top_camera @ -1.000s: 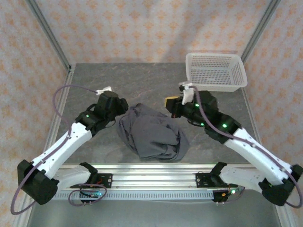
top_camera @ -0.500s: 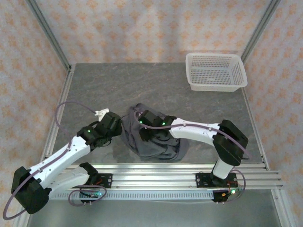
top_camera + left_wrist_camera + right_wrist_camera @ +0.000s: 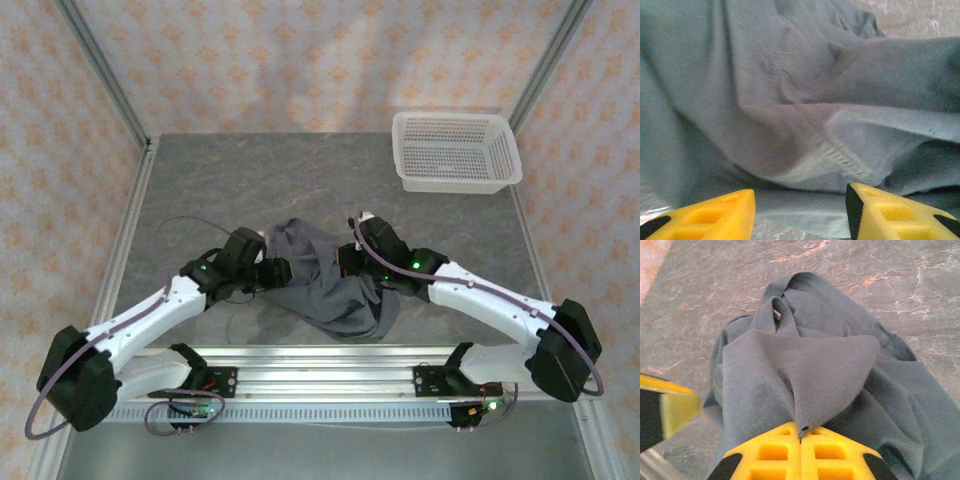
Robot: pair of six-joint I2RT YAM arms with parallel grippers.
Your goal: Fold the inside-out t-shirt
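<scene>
White arms point(image 3: 135, 318), black joints point(image 3: 75, 365), purple cables point(image 3: 185, 220), yellow pincer fingers point(image 3: 715, 215).

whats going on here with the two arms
Two robot arms are working on a dark grey t-shirt, which lies bunched up and not yet folded on the table. The right gripper is shut on a pinch of the fabric. The left gripper is open at the shirt's left edge, close to a stitched hem. A white basket stands at the far right corner.

Top camera looks down; both wrist cameras closely share t-shirt point(image 3: 322, 278).
</scene>
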